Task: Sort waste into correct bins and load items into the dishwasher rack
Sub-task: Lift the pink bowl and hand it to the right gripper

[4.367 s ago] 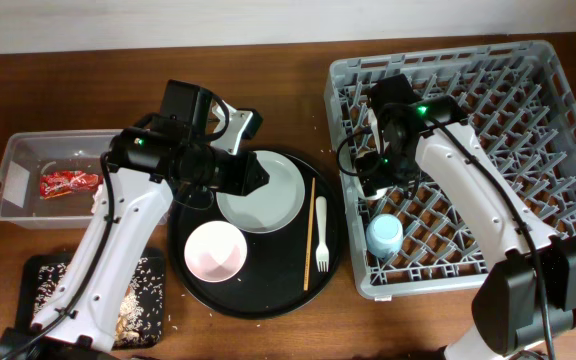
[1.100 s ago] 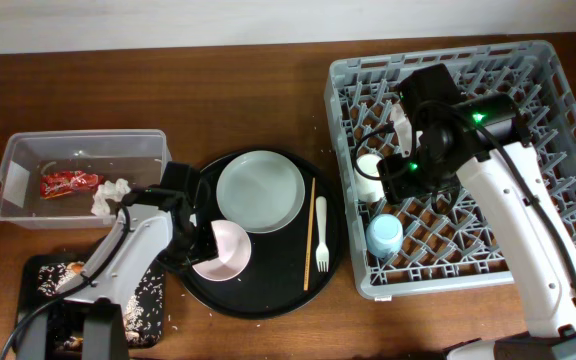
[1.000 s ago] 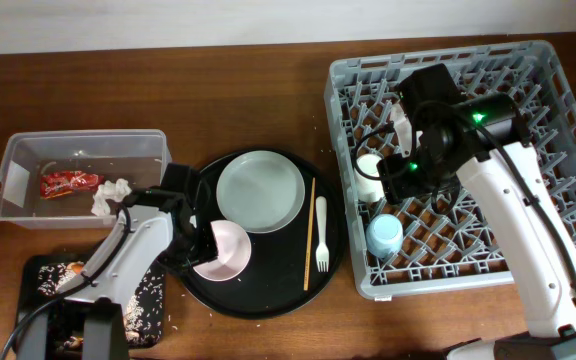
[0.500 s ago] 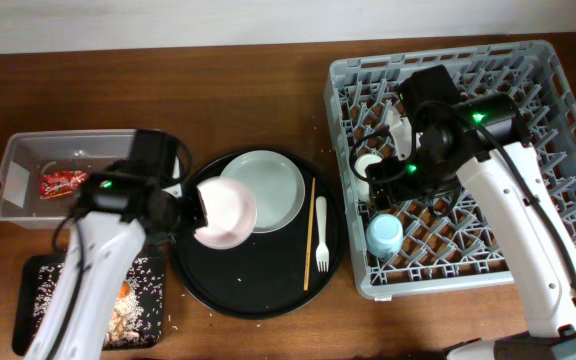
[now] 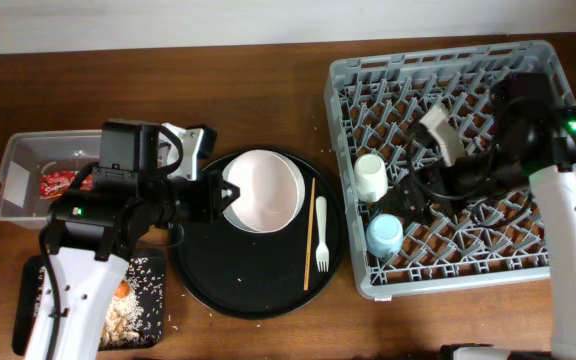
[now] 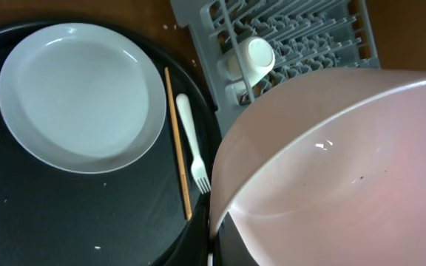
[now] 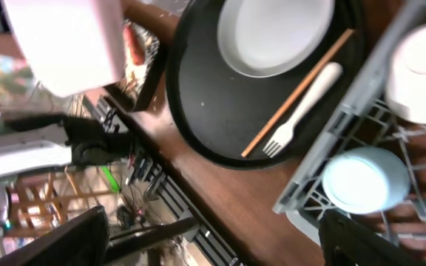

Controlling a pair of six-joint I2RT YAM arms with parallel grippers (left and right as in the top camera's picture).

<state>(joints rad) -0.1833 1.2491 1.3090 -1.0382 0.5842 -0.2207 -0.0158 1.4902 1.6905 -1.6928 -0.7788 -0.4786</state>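
Waste looks sorted as far as can be seen: the red wrapper [image 5: 58, 183] lies in the clear tub [image 5: 28, 150]. The rice scraps [image 5: 143, 285] and an orange piece, likely the carrot [image 5: 120, 290], lie in the small black tray [image 5: 40, 267]. Tissue not seen; the left arm covers part of the tub. The rack [image 5: 488, 80] holds the cream cup [image 5: 371, 177] and the light blue cup [image 5: 385, 236]. Left gripper [image 5: 220, 195]: jaws pressed together on the rim of the small pink bowl [image 5: 263, 190], which hangs tilted above the plate [image 6: 80, 96], clear of the round black tray [image 5: 248, 290]. Right gripper [image 5: 415, 193]: jaws spread wide, empty, over the rack near the cups. Left to load, by my reckoning: the bowl now in the grip, then plate, fork [image 5: 321, 235] and chopsticks [image 5: 310, 232], those three lying on the round tray. Roughly halfway.
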